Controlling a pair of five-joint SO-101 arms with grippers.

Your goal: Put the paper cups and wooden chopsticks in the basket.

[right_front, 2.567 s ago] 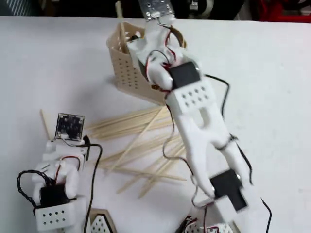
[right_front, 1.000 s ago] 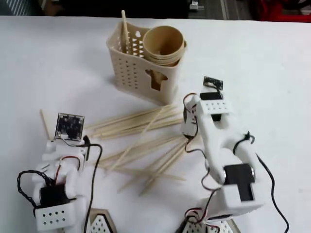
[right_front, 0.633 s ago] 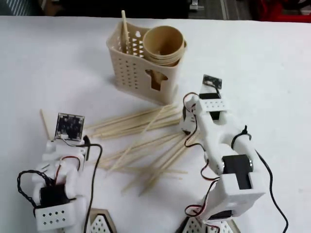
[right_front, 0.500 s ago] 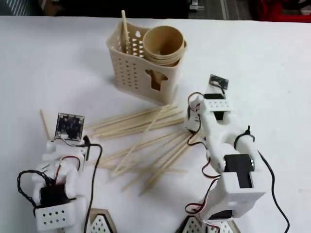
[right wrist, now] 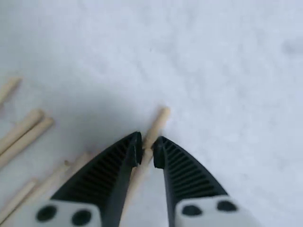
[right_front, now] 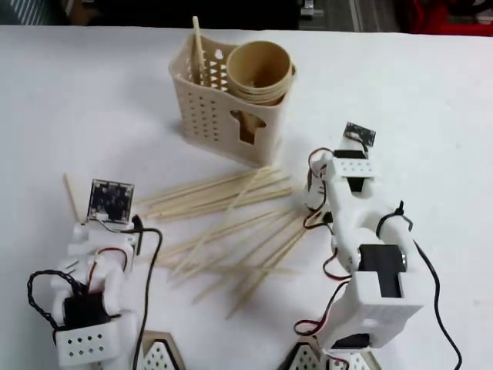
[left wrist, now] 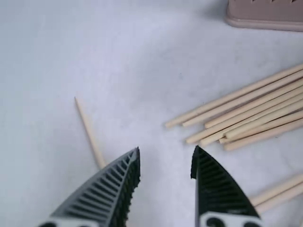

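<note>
A cream perforated basket (right_front: pixel 212 104) stands at the back of the table. It holds stacked paper cups (right_front: pixel 260 68) and one upright chopstick (right_front: pixel 198 46). Several wooden chopsticks (right_front: pixel 223 220) lie scattered in front of it. My right arm (right_front: pixel 350 200) is at the pile's right end. In the right wrist view, my right gripper (right wrist: pixel 147 144) is shut on the ends of two chopsticks (right wrist: pixel 157 122) on the table. My left gripper (left wrist: pixel 165 156) is open just above the table, between a lone chopstick (left wrist: pixel 89 132) and the ends of the pile (left wrist: pixel 246 118).
The left arm (right_front: pixel 96 262) sits at the front left, with the lone chopstick (right_front: pixel 71 196) beside its wrist. The basket's base (left wrist: pixel 265 14) shows at the edge of the left wrist view. White tabletop surrounds the pile.
The right arm came back from over the basket down to the pile. In the last second it slid right, dragging several chopsticks. The left arm kept still.
</note>
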